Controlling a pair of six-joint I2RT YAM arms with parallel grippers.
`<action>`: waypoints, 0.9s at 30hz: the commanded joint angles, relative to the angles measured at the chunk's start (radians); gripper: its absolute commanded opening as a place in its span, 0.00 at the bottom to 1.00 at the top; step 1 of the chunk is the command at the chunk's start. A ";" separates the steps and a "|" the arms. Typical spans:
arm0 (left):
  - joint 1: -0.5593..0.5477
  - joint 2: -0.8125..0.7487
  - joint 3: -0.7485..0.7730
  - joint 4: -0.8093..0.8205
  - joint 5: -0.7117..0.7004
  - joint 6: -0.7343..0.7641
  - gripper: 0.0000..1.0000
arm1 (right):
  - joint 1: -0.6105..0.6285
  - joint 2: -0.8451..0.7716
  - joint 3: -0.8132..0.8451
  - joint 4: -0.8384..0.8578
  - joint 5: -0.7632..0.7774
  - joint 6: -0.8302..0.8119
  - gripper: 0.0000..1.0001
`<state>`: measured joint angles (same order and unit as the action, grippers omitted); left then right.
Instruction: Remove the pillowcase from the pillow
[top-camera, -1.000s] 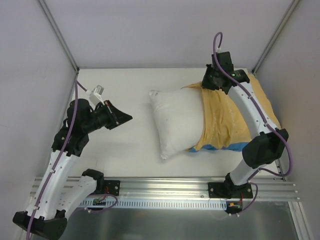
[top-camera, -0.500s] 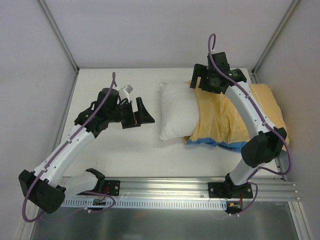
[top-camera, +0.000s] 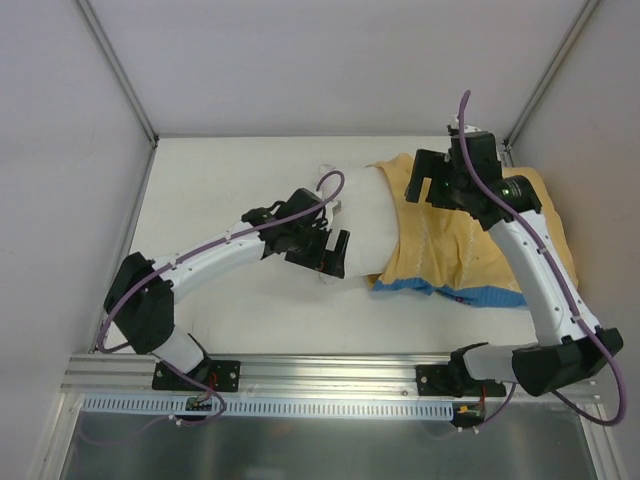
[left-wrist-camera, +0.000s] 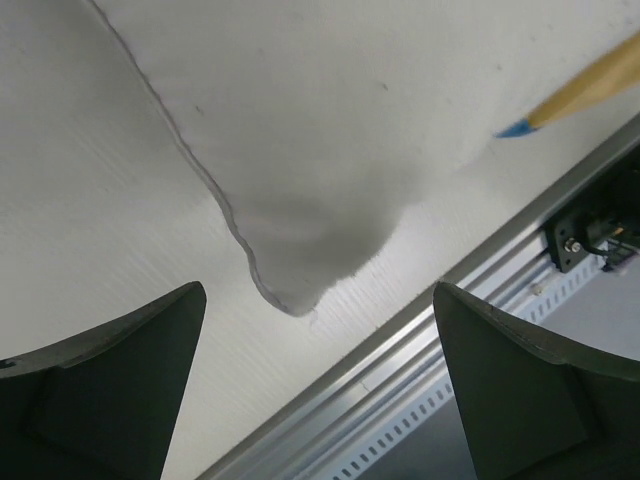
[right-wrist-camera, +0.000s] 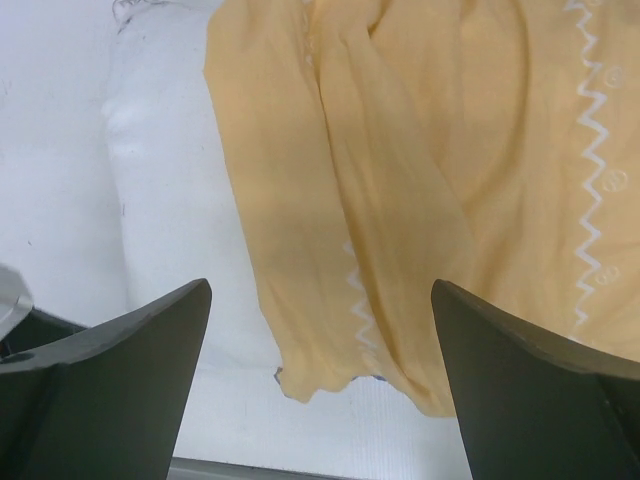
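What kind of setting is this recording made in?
Probably a lab test cell, not a home: a white table walled by plain panels, an aluminium mounting rail, a lone pillow partly in its pillowcase.

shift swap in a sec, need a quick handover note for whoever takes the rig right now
Left gripper: open, holding nothing, poised at the exposed corner of the pillow.
Right gripper: open, holding nothing, above the open hem of the pillowcase.
Done: pillowcase sits partway off, yellow face up; one end of the pillow is bare.
Left: grip pillow and pillowcase, then pull them fully apart.
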<state>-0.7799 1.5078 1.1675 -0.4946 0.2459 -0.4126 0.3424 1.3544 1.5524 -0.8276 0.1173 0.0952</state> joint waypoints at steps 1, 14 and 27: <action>-0.002 0.073 0.083 0.016 -0.082 0.086 0.99 | -0.011 -0.089 -0.060 -0.030 0.012 -0.034 0.96; -0.035 0.347 0.291 0.036 0.026 0.089 0.38 | -0.031 -0.320 -0.321 -0.126 0.094 -0.068 0.96; 0.100 -0.046 0.172 0.080 0.128 -0.124 0.00 | -0.051 -0.436 -0.353 -0.189 0.220 -0.087 0.96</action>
<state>-0.7250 1.5925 1.3384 -0.4671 0.3065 -0.4763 0.3016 0.9230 1.1763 -0.9939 0.2916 0.0250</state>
